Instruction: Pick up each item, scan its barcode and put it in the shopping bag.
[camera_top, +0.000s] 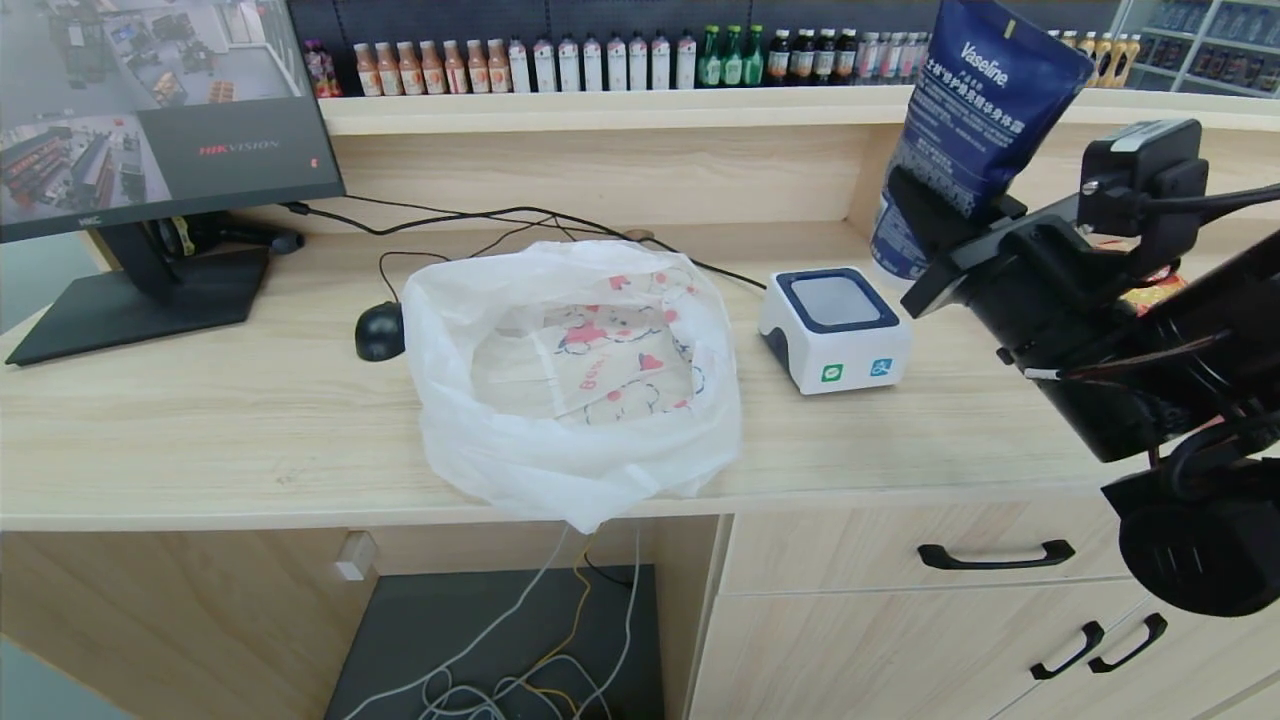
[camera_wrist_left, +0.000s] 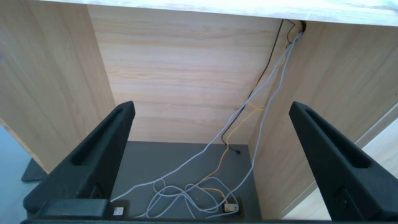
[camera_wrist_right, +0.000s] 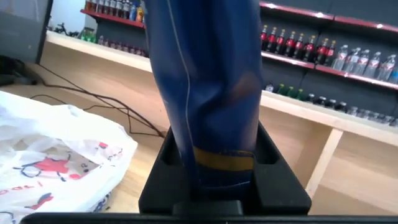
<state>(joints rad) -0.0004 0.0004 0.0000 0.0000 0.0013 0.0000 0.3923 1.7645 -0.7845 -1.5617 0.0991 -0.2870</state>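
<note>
My right gripper (camera_top: 925, 215) is shut on a dark blue refill pouch (camera_top: 975, 120), held upright above the counter just right of the white barcode scanner (camera_top: 835, 330). From the right wrist the blue pouch (camera_wrist_right: 211, 87) is pinched between the two black fingers (camera_wrist_right: 273, 158). The white plastic shopping bag (camera_top: 575, 380) sits open at the counter's middle, with its own print showing inside; its edge also appears as the bag (camera_wrist_right: 56, 155). My left gripper (camera_wrist_left: 211, 155) hangs open below the counter, over cables on the floor.
A monitor (camera_top: 150, 110) on a stand is at the back left, a black mouse (camera_top: 380, 330) beside the bag, and cables run along the counter's back. A raised shelf ledge (camera_top: 600, 105) with bottles behind it. Drawers (camera_top: 995, 555) below right.
</note>
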